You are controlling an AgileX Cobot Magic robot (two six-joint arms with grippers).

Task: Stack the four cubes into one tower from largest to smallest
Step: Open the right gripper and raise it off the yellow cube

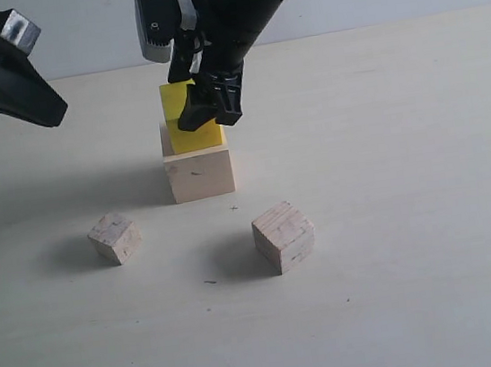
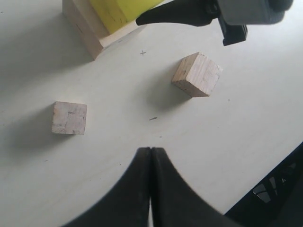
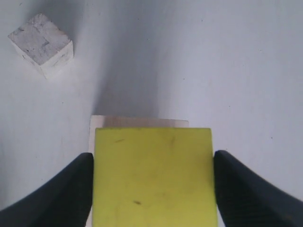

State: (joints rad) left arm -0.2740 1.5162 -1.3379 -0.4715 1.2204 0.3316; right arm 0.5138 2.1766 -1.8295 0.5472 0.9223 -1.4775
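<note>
The large pale cube stands on the table, and the yellow cube rests on it, set toward its front right. My right gripper reaches across from the right, and its fingers press both sides of the yellow cube. The whole front of the large cube shows beneath. The grainy mid-sized cube lies front right. The small cube lies front left. My left gripper hangs shut and empty at the far left, high above the table. Its closed tips hover over bare table.
In the left wrist view the small cube and the grainy cube sit apart, with a pencil cross between them and the large cube. The table's near edge shows there too.
</note>
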